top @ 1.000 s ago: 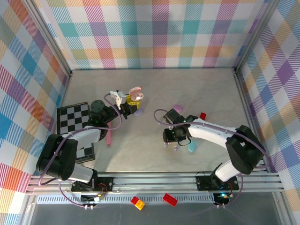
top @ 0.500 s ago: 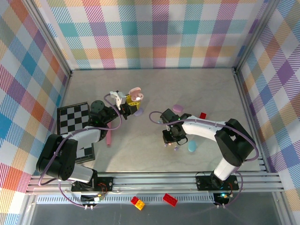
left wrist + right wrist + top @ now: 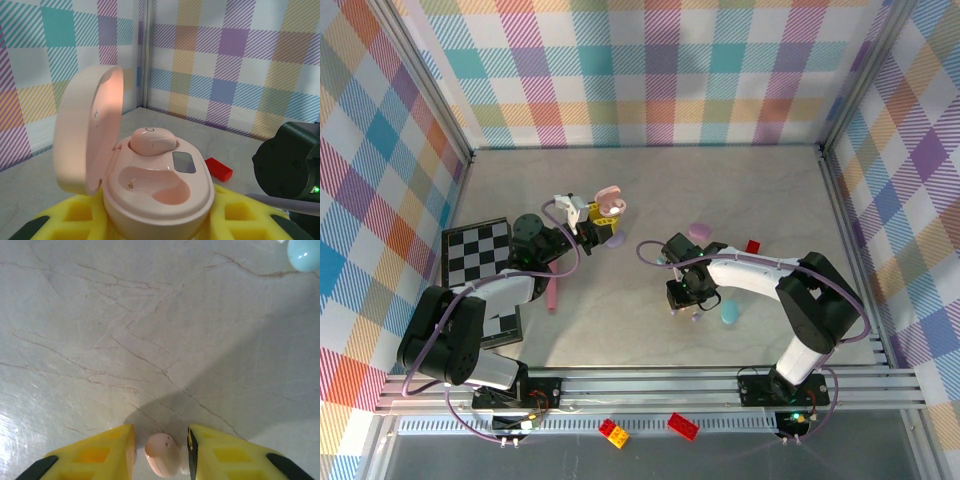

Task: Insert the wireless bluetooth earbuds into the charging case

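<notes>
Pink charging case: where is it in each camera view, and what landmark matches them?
Top external: pink charging case left of centre, at the left claw tip.
Left wrist: the case in the centre foreground, lid open to the left.
Right wrist: faces the table and a loose pink earbud.
Shared landmark, top and left wrist: red brick, right of the case.

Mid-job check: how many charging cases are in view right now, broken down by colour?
Pink charging case: 1
Lavender charging case: 1
Teal charging case: 1
Total: 3
</notes>
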